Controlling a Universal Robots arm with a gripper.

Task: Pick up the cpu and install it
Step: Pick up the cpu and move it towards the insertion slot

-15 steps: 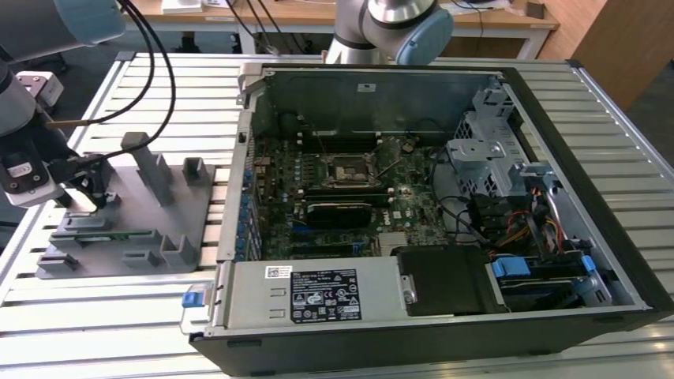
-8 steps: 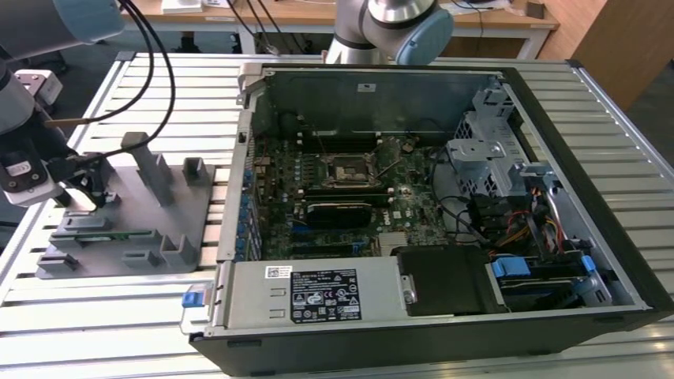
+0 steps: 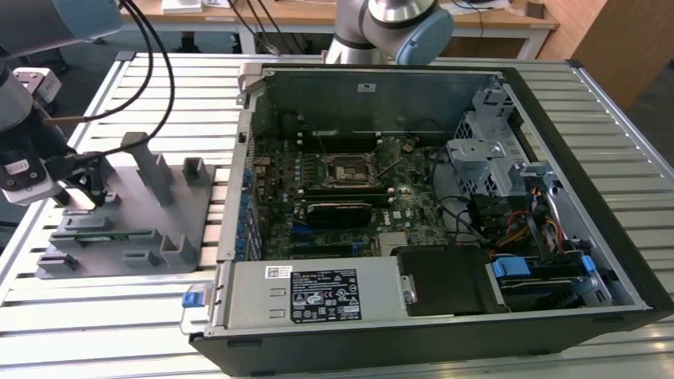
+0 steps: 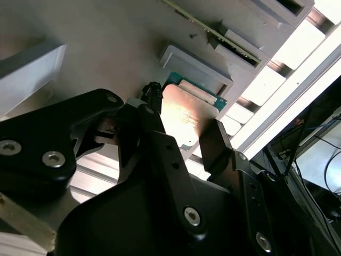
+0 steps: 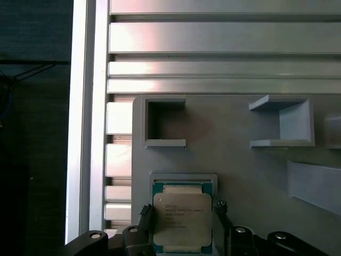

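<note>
Fingers (image 5: 145,211) stood apart, one just beside each opposite edge of the cpu (image 5: 183,218), which lay flat and lid-up between them in its shallow nest on the grey fixture plate (image 5: 240,176), seemingly lined up so that closing would pinch its sides.

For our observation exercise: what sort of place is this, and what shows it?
Probably a robotics lab or workshop: an opened computer case lies on a slatted metal table, beside a grey fixture plate holding the cpu.
</note>
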